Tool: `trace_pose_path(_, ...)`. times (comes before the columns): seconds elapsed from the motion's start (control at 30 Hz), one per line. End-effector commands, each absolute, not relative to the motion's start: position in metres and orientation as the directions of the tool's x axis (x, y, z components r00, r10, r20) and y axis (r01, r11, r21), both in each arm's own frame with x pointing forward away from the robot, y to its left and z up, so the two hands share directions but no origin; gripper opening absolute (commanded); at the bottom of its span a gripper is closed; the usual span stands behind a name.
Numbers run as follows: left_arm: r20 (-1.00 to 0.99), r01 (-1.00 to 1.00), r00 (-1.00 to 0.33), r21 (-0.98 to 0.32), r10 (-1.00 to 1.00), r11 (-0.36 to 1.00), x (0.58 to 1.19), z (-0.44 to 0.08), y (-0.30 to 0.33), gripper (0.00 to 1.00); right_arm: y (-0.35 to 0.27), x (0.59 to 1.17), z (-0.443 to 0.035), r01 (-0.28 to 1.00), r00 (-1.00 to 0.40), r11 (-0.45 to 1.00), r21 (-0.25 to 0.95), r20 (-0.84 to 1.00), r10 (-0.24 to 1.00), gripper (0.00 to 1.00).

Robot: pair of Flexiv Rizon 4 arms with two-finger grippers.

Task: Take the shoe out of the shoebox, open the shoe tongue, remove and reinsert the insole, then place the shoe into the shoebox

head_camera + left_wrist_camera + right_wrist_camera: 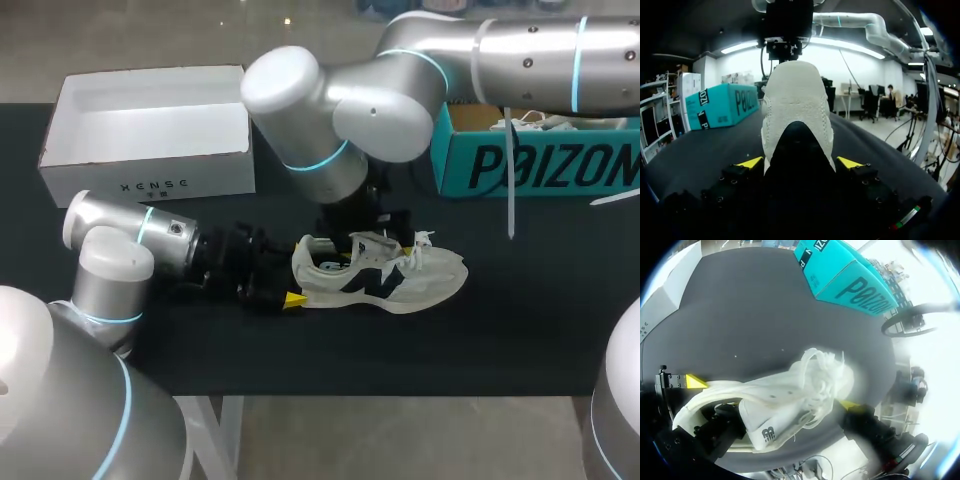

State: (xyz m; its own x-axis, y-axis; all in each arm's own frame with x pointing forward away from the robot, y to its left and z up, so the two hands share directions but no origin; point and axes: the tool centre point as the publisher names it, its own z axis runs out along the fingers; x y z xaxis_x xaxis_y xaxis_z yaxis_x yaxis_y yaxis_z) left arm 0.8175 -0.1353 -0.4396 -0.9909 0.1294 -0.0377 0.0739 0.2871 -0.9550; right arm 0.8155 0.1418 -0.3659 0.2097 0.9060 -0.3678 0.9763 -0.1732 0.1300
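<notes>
Head view is showing a cream sneaker [425, 283] with a dark side logo sitting upright on its sole in the middle of the black table [500, 335], heel pointing toward my left arm and toe toward the right side. It is lying outside both boxes. An open white shoebox [150, 178] is standing at the far left of the table, well apart from the sneaker. A teal shoebox [520, 165] is standing at the far right, with another pale shoe [545, 122] lying inside it.

My left gripper [296, 280] is reaching in low from the left and clamping the sneaker's heel. In the left wrist view both yellow fingertips [751, 162] are pressing against the heel from opposite sides, so this pincer is holding the shoe across a fairly wide span.

My right arm is coming in from the upper right and bending down over the shoe, with the right gripper [375, 243] sitting at the collar, around the tongue and laces [825, 372]. In the right wrist view the laces are bunching up as a white tangle directly beneath it. This pincer is open and is not gripping anything.
</notes>
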Motion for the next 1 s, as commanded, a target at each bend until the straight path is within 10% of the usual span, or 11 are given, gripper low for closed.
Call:
trace_pose_path(0.03, -0.038, 0.074, -0.991, -0.955, 0.129, 0.287, 0.817, -0.443, -0.138, 0.0, 0.137, 0.815, -0.367, 0.976, 0.211, -0.175, 0.129, -0.364, 0.907, 1.0)
trace_pose_path(0.13, -0.038, 0.074, -0.991, -0.955, 0.129, 0.287, 0.817, -0.443, -0.138, 0.0, 0.135, 0.816, -0.367, 0.976, 0.213, -0.179, 0.127, -0.363, 0.907, 1.0)
trace_pose_path(0.23, -0.038, 0.074, -0.991, -0.955, 0.129, 0.287, 0.817, -0.443, -0.138, 0.0, 0.133, 0.815, -0.365, 0.975, 0.216, -0.18, 0.129, -0.363, 0.906, 0.43)
trace_pose_path(0.37, -0.038, 0.074, -0.991, -0.955, 0.129, 0.287, 0.817, -0.443, -0.138, 0.0, 0.13, 0.815, -0.363, 0.974, 0.221, -0.184, 0.133, -0.358, 0.907, 0.0)
trace_pose_path(0.73, -0.038, 0.074, -0.991, -0.955, 0.129, 0.287, 0.817, -0.443, -0.138, 0.0, 0.116, 0.813, -0.354, 0.965, 0.259, -0.224, 0.139, -0.333, 0.907, 0.0)
trace_pose_path(0.87, -0.038, 0.074, -0.991, -0.955, 0.129, 0.287, 0.817, -0.443, -0.138, 0.0, 0.113, 0.81, -0.352, 0.961, 0.271, -0.236, 0.144, -0.322, 0.907, 0.33)
trace_pose_path(1.0, -0.038, 0.074, -0.991, -0.955, 0.129, 0.287, 0.817, -0.443, -0.138, 0.0, 0.113, 0.809, -0.351, 0.96, 0.275, -0.24, 0.147, -0.318, 0.907, 0.34)
